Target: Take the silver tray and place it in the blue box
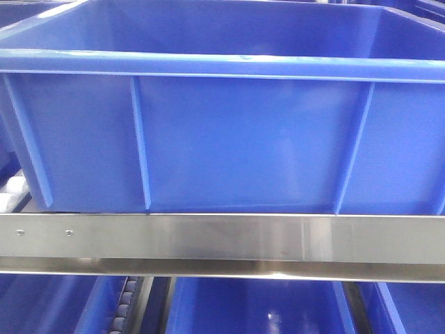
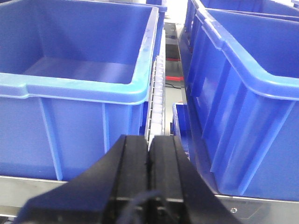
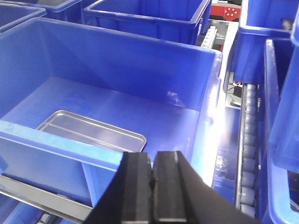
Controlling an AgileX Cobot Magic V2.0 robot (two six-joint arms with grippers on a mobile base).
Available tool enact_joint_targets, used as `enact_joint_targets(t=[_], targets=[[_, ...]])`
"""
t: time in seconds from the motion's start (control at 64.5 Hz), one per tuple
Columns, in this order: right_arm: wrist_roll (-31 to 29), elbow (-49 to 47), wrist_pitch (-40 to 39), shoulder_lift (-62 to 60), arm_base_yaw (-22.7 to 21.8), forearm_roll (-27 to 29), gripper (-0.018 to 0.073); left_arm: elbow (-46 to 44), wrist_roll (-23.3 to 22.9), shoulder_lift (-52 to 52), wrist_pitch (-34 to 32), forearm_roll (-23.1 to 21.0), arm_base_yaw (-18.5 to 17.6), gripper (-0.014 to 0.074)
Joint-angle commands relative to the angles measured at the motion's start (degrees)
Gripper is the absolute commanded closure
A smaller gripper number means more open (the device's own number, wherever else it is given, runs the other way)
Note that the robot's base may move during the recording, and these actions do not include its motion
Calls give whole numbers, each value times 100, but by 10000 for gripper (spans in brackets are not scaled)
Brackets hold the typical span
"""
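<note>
Placement looks done: silver tray (image 3: 92,131) lies flat in blue box (image 3: 140,70), both grippers' fingers (image 3: 152,186) pressed together empty, only retreat left.

The front camera sat close and level against the blue box's (image 1: 236,139) ribbed wall. Both wrist cameras looked forward and down over their claws, each into a box; only the right showed a tray.

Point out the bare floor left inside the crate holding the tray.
In the blue box, the silver tray fills the near-left floor. Free floor lies between the tray and the far wall, and between it and the right wall. The right hand, shut, crowds the near rim.
</note>
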Motion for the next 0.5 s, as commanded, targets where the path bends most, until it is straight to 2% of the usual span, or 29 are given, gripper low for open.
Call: enact_joint_targets(t=[0.0,0.186,0.31,0.481], targets=[[-138,-149,-425,71,-243,20,503,-22,16,-110,-514,-38,14,691],[-1641,191,-654,-52,-1377,1205,503,-22,16,-110,-514,-38,14,691],[-1711,943,-1241,-483,-2014,1314,503,-22,16,-110,-514,-38,14,691],[-1711,2094,-1903,-1325,-2485,1414,503,-22,16,-110,-514,-38,14,691]])
